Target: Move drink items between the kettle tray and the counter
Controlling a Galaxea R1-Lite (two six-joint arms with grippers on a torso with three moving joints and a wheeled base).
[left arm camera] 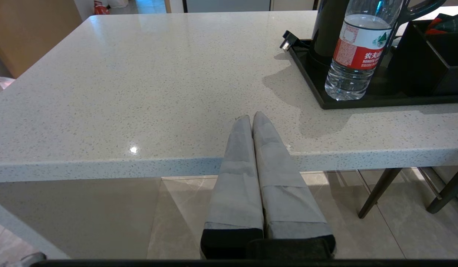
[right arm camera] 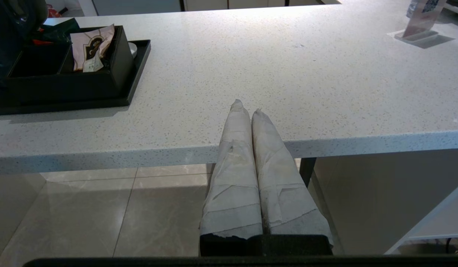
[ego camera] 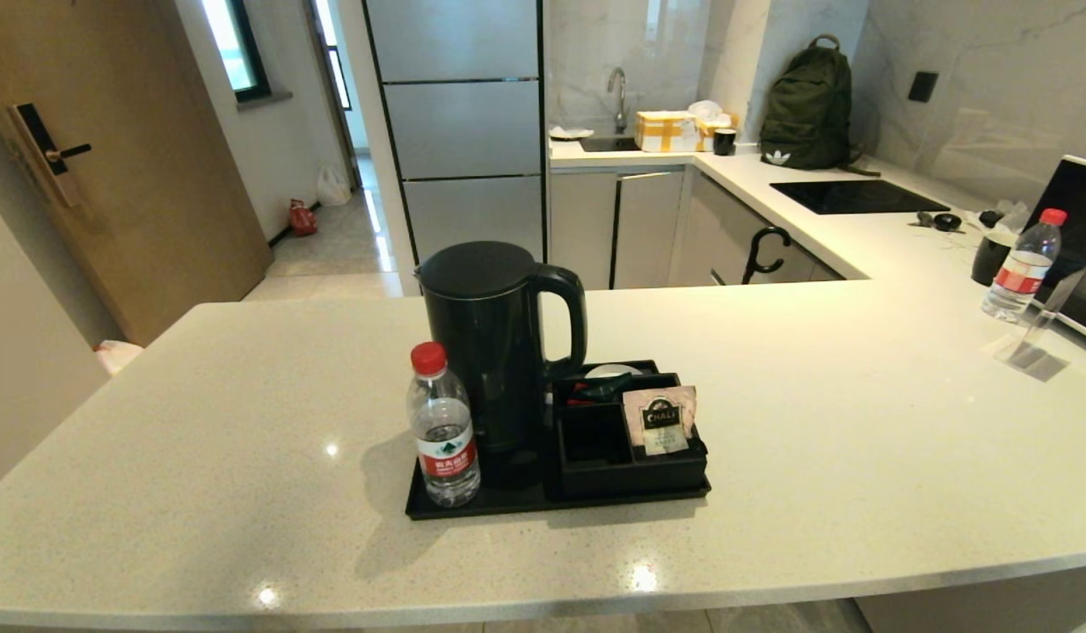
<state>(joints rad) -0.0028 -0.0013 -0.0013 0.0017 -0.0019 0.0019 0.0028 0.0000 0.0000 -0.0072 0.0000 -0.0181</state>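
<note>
The black kettle tray (ego camera: 507, 505) lies on the white speckled counter (ego camera: 859, 422). On it stand the water bottle (ego camera: 442, 431) with red cap at the front left corner, the tall black kettle (ego camera: 490, 343) behind it, and the compartment box (ego camera: 626, 457) holding the pinkish tea sachet (ego camera: 659, 420). My left gripper (left arm camera: 251, 116) is shut and empty at the counter's front edge, left of the water bottle (left arm camera: 356, 52). My right gripper (right arm camera: 247, 107) is shut and empty at the front edge, right of the kettle tray (right arm camera: 134, 85) and the tea sachet (right arm camera: 91, 48). Neither gripper shows in the head view.
A second water bottle (ego camera: 1022, 268) stands at the far right beside a clear acrylic stand (ego camera: 1035, 338) and a small black cup (ego camera: 989, 259). A power plug (left arm camera: 286, 42) lies at the tray's back left corner. A green backpack (ego camera: 806, 105) sits on the rear worktop.
</note>
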